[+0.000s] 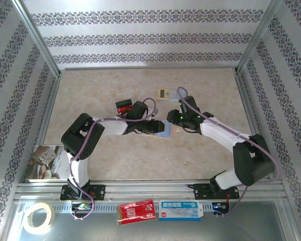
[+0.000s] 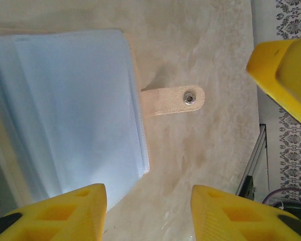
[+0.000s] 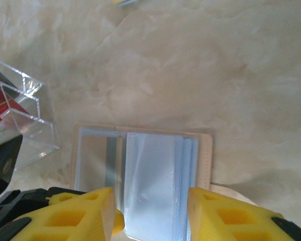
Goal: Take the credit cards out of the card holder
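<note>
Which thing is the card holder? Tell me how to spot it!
Look at the middle of the table, where the left gripper and right gripper nearly meet. The card holder lies open there: pale blue inside, tan edges, with a little snap strap. The yellow gadget behind it has a screen instead.

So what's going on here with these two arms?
The card holder lies open mid-table, with its pale blue sleeves up and its strap tab unfastened. The left gripper and the right gripper hover over it from either side, both open and holding nothing yet.
</note>
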Robot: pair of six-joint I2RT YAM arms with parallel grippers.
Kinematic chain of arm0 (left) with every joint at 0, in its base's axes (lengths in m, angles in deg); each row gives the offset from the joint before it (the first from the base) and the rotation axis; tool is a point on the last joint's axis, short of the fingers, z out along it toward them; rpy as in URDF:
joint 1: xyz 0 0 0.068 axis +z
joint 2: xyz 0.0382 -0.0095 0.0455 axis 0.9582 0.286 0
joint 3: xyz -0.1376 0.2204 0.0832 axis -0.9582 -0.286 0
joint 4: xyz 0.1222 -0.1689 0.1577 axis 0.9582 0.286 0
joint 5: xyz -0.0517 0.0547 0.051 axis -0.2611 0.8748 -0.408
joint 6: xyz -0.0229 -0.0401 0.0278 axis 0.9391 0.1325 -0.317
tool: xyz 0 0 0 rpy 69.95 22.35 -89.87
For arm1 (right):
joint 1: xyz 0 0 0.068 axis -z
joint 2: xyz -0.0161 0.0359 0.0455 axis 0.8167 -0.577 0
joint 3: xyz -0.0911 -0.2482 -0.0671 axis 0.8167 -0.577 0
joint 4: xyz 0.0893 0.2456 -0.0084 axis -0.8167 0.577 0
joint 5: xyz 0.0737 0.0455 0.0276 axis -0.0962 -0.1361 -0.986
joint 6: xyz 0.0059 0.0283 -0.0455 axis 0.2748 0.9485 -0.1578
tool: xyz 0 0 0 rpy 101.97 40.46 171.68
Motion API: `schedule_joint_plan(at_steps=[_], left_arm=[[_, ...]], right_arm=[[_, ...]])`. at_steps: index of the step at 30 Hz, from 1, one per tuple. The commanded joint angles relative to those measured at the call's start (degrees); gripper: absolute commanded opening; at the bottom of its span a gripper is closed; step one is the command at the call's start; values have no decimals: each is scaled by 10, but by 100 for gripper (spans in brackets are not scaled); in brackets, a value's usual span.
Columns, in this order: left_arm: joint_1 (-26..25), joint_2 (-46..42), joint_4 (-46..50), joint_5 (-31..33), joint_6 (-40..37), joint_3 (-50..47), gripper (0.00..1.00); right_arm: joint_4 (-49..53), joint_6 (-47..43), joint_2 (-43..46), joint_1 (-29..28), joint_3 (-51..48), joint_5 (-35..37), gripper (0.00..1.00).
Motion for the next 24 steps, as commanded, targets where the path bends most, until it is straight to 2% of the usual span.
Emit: schedule_joint_plan(at_steps=[1, 7, 13, 17, 24], left_arm=[[-2, -22, 23, 14, -24, 17, 53], [27, -71, 47, 52, -33, -6, 58], [92, -117, 73, 95, -6, -57, 60], [130, -170, 31, 89, 25, -112, 68], [177, -237, 70, 121, 1, -144, 81]], right_arm=[[-14, 13, 14, 7, -11, 9, 43], [-13, -6, -22, -6, 11, -27, 43], [64, -34, -110, -67, 95, 17, 44], [119, -50, -173, -99, 156, 47, 47], [211, -80, -264, -133, 261, 98, 52]])
